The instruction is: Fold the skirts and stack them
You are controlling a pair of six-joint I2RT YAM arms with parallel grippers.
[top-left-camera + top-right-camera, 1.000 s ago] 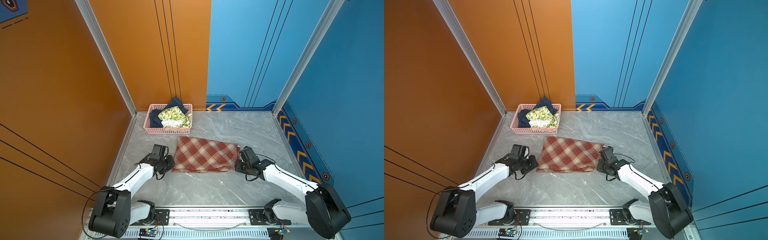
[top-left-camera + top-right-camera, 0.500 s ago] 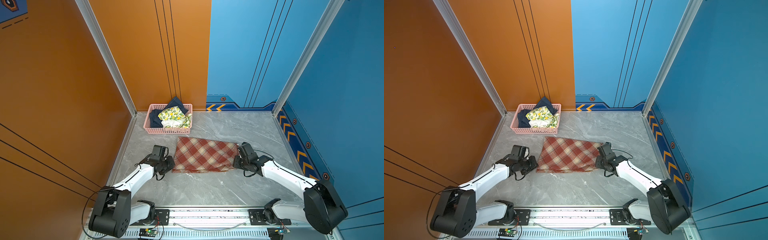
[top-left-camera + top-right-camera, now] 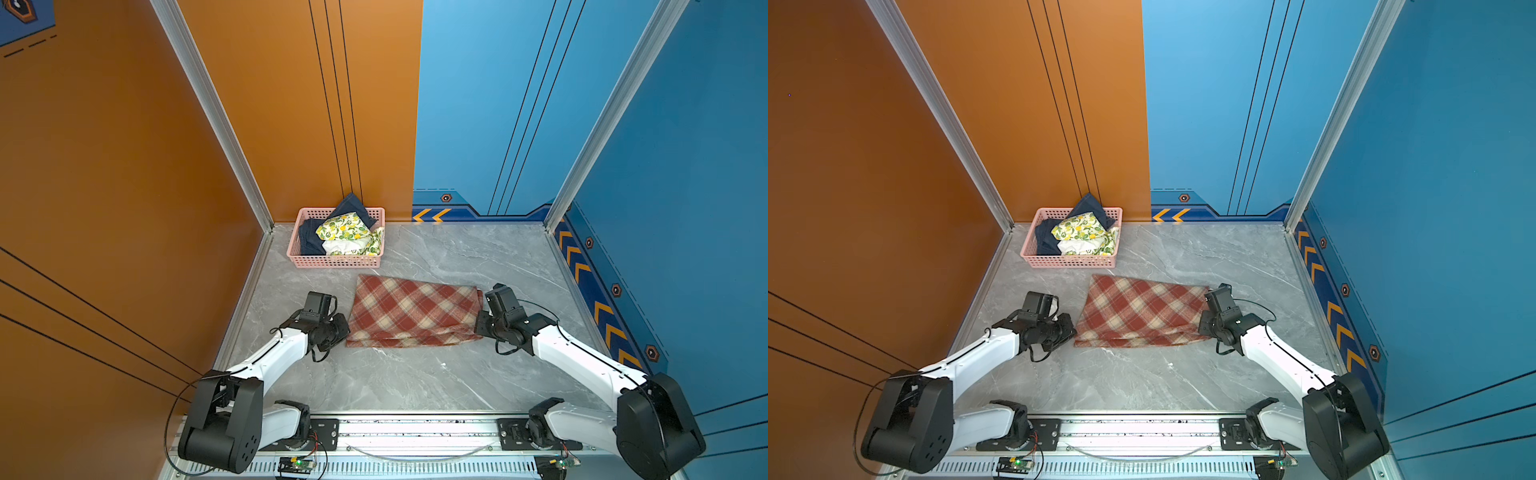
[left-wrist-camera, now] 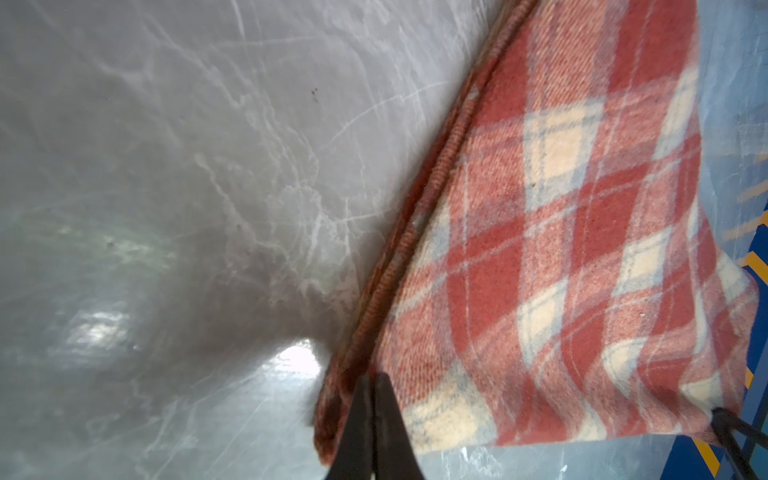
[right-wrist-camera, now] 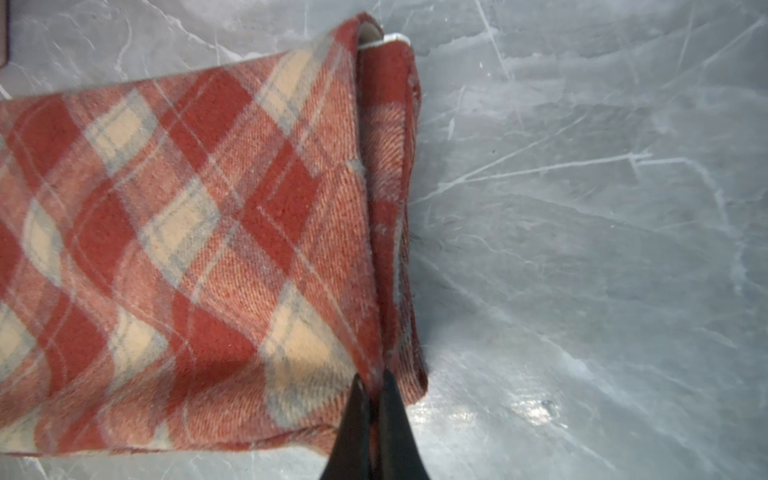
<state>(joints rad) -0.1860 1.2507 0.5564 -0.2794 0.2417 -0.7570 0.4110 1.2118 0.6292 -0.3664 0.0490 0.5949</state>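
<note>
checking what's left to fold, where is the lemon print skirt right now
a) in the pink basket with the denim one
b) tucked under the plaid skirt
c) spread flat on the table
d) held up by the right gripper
A: the lemon print skirt lies bunched in the pink basket next to the denim skirt, and only the plaid skirt is out on the table.

I see top views bright, even, sharp | wrist views dimmer w/ white glare spots on surface [image 4: 297,357] | corners soft, blurry
</note>
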